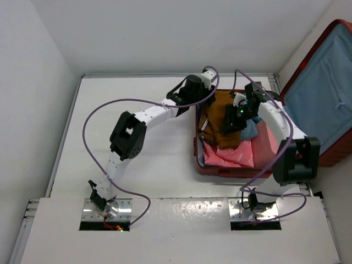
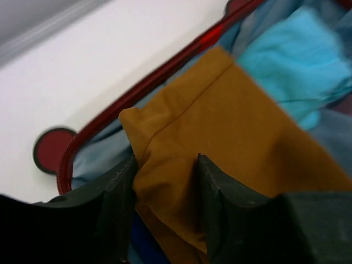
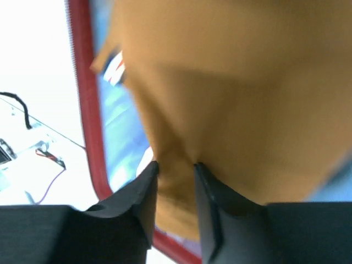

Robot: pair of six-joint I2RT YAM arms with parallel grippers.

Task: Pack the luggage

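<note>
The luggage [image 1: 220, 170] is a red hard-shell suitcase lying open at the right of the table, its lid [image 1: 324, 93] standing up with grey-blue lining. A brown garment [image 1: 223, 104] lies inside, over the far part. My left gripper [image 1: 199, 94] is at the case's far left corner. In the left wrist view its fingers [image 2: 126, 187] press a fold of the brown garment [image 2: 231, 121] from both sides, beside the red rim [image 2: 137, 91]. My right gripper [image 1: 230, 125] is over the middle of the case, and a puckered fold of the garment [image 3: 220, 82] is pinched between its tips [image 3: 175, 168].
A pink garment [image 1: 236, 154] fills the near part of the case and a light blue garment [image 1: 250, 132] lies to the right of the brown one. A round red wheel [image 2: 52, 148] sticks out of the shell onto the white table [image 1: 137, 137]. A raised ledge [image 1: 165, 74] edges the table's far side.
</note>
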